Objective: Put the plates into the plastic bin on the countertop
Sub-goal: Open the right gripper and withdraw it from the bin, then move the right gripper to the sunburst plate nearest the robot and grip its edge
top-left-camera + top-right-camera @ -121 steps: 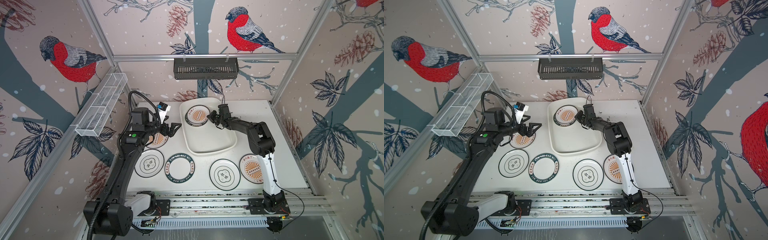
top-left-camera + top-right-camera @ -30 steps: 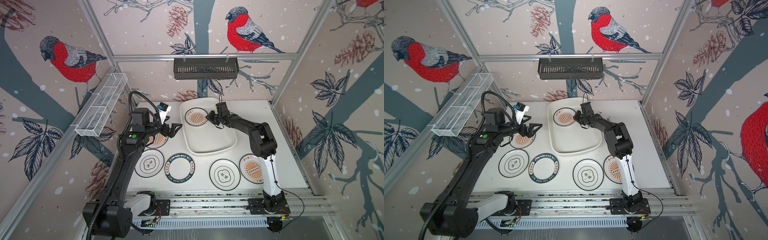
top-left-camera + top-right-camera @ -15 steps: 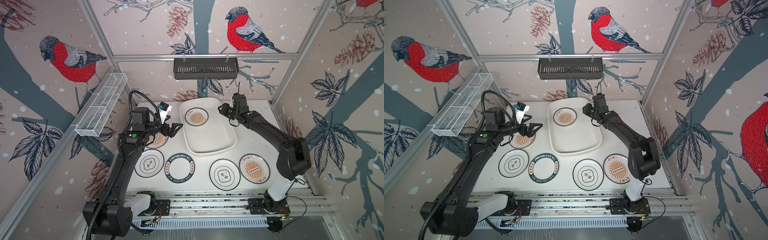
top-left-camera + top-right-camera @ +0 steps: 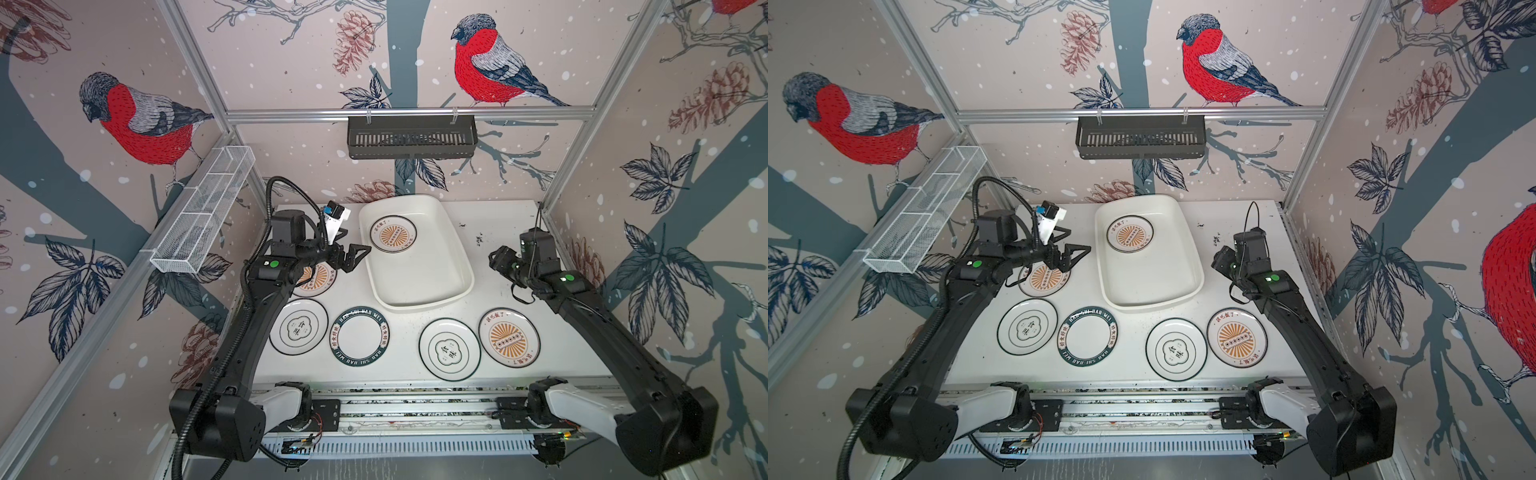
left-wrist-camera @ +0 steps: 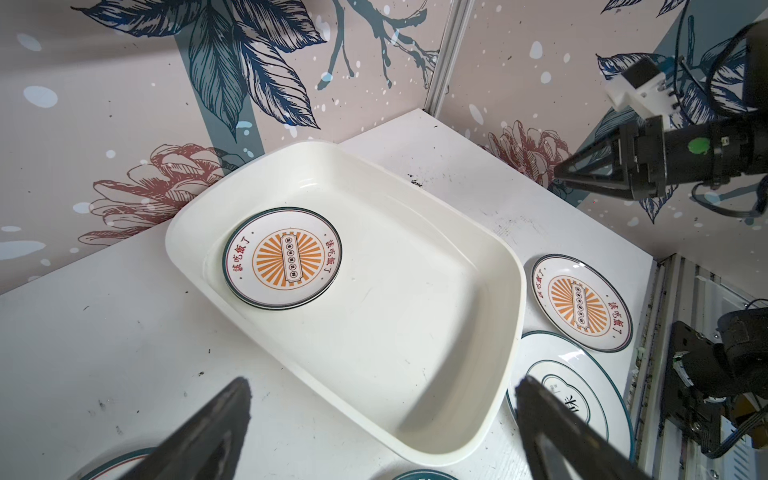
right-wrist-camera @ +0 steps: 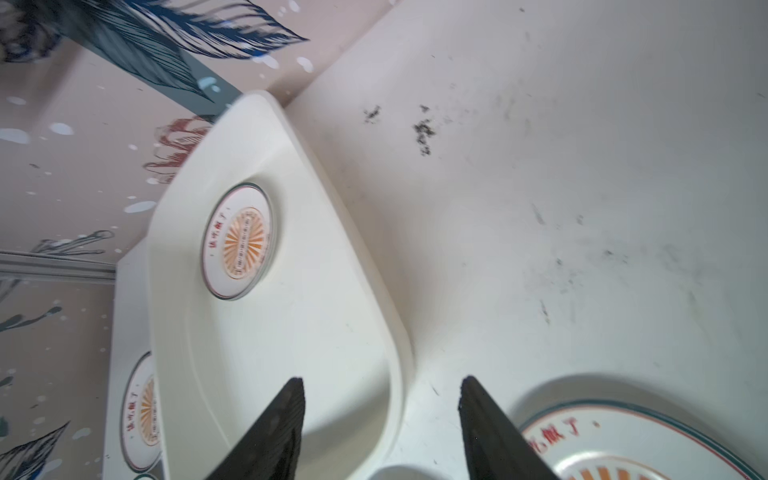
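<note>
While left claw point(image 4: 358, 258) and right claw point(image 6: 382, 379) gape empty, bare countertop point(image 4: 498, 224) edges the plastic bin point(image 4: 456, 249).

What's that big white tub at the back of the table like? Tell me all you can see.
The plastic bin is a cream-white, glossy rectangular tub with rounded corners and low flared walls. It sits flat and slightly skewed on the countertop, toward the back. Inside, at its far end, lies an orange sunburst plate, seemingly stacked on another; the rest is bare.
</note>
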Robot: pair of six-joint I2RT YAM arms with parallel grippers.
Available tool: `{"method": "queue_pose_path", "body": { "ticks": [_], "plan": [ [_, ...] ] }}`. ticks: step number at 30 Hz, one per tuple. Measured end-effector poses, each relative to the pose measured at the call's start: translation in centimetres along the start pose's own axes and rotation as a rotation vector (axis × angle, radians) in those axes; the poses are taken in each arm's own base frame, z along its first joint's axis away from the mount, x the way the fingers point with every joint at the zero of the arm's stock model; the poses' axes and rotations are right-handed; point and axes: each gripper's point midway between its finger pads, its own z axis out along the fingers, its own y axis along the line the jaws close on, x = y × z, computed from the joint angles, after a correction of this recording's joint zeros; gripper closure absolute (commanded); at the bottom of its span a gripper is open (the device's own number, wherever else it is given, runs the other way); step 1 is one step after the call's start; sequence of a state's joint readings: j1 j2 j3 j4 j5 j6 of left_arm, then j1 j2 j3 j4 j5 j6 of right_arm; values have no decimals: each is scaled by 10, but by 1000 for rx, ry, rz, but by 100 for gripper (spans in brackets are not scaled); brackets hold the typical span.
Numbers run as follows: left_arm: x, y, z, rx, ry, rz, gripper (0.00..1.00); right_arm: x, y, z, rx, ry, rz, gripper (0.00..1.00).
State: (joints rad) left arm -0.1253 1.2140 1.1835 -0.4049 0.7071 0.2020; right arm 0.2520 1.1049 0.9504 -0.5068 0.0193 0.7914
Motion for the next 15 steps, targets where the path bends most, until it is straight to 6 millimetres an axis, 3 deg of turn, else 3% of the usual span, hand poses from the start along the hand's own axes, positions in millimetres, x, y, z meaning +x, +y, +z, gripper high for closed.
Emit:
{"method": "queue_pose_path", "body": {
  "ticks": [4,9,15],
  "plan": [
    [2,-2,6,18,9,-4,2,30,-40,-10,101,75,47,36],
    [5,-7,15,56,22,-12,2,65,-67,-26,162,185,112,35],
    [3,-14,25,89,27,-11,2,101,-85,-44,215,331,183,35]
  ]
}}
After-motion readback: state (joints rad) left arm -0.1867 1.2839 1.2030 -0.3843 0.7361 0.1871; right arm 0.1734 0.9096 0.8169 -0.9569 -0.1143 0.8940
